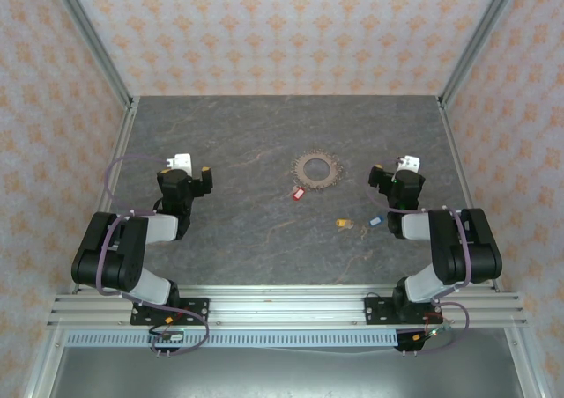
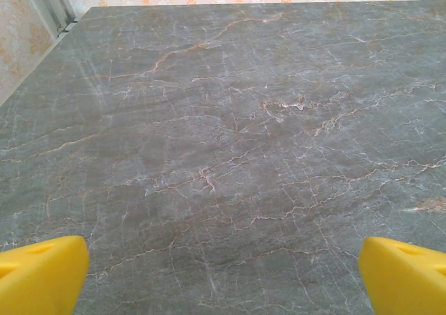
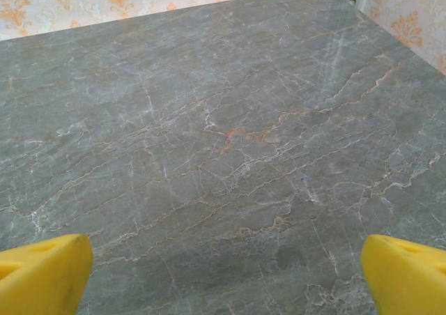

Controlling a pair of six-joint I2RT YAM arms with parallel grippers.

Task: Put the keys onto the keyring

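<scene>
Left gripper (image 1: 204, 176), right gripper (image 1: 379, 176): both wide open, empty. Keyring (image 1: 301, 167): bench (image 1: 220, 134) centre, red key (image 1: 298, 192) just beside; yellow key (image 1: 343, 224), blue key (image 1: 374, 221) toward right edge. Step: likely first pick-up; calls for fine pinch.

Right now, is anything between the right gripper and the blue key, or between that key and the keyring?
Nothing visible. The blue key lies on bare table just nearer than the open right gripper, and the table from it to the keyring is bare. The yellow key sits left of it, off that line.
</scene>
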